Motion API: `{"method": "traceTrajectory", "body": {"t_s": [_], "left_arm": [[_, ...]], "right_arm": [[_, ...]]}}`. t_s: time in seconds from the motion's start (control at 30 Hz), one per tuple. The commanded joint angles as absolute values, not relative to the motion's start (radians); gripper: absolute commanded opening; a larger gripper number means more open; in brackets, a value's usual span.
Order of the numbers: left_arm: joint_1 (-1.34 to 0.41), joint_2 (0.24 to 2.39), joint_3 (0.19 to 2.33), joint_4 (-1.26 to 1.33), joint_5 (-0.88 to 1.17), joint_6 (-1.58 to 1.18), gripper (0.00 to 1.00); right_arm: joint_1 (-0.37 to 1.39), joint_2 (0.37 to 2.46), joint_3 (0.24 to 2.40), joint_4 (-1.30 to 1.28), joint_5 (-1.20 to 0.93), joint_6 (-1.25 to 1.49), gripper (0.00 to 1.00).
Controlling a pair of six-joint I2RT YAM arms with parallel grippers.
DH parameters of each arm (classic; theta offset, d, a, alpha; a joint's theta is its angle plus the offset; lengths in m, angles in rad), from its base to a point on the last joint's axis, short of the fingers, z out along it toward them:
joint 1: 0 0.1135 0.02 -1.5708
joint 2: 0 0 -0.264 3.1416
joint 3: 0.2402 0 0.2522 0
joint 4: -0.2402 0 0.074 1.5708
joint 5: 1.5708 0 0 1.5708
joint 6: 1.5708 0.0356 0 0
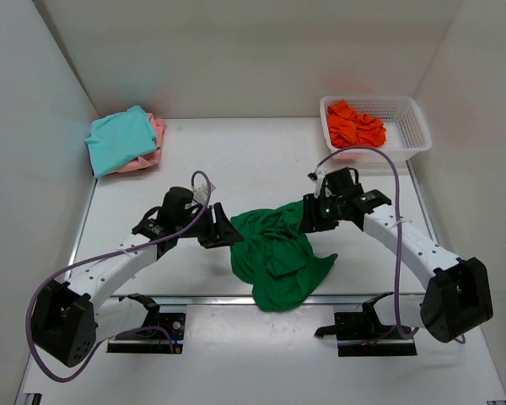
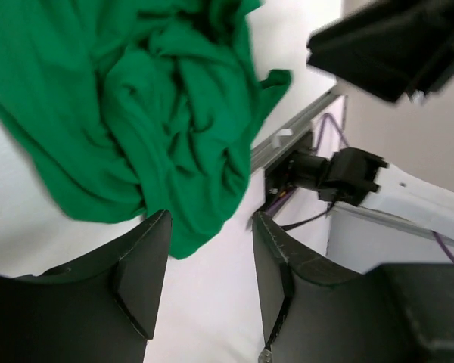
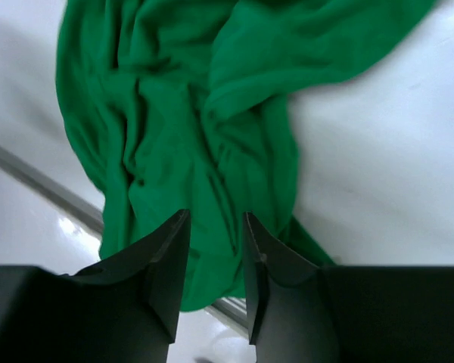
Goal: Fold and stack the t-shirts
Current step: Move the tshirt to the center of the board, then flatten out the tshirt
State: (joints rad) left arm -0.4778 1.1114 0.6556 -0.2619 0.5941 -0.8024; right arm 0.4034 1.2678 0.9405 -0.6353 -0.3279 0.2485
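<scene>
A dark green t-shirt (image 1: pixel 278 253) (image 2: pixel 136 98) (image 3: pixel 174 113) lies crumpled in a heap near the table's front middle. My left gripper (image 1: pixel 223 229) (image 2: pixel 210 227) sits at the heap's left edge, open, with the green cloth's edge showing between its fingers. At the heap's upper right my right gripper (image 1: pixel 308 215) (image 3: pixel 216 223) stands open over the green cloth, gripping nothing. A teal t-shirt (image 1: pixel 121 139) rests folded on a pale pink t-shirt (image 1: pixel 156 135) in the back left corner. The bright orange t-shirt (image 1: pixel 354 125) is bunched inside the basket.
A white plastic mesh basket (image 1: pixel 409 126) stands at the back right against the wall. White walls close in the table on three sides. A metal rail (image 1: pixel 236 299) runs along the front edge by the arm bases.
</scene>
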Motion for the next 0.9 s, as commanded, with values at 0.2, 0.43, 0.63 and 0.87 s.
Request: {"method": "traceTrajectory", "body": {"t_s": [0.2, 0.43, 0.63, 0.87], "left_arm": [[-0.511, 1.322, 0.738, -0.201, 0.431, -0.795, 0.58], [-0.555, 1.538, 0.847, -0.200, 0.414, -0.775, 0.58], [-0.575, 1.603, 0.874, -0.201, 0.434, -0.784, 0.56], [-0.575, 1.646, 0.853, -0.085, 0.506, -0.811, 0.48]], "right_arm": [[0.474, 1.260, 0.804, -0.543, -0.252, 0.259, 0.39], [0.408, 1.313, 0.749, -0.474, -0.244, 0.213, 0.43], [0.390, 1.419, 0.745, -0.404, -0.293, 0.218, 0.43], [0.384, 1.454, 0.782, -0.376, -0.370, 0.250, 0.01]]}}
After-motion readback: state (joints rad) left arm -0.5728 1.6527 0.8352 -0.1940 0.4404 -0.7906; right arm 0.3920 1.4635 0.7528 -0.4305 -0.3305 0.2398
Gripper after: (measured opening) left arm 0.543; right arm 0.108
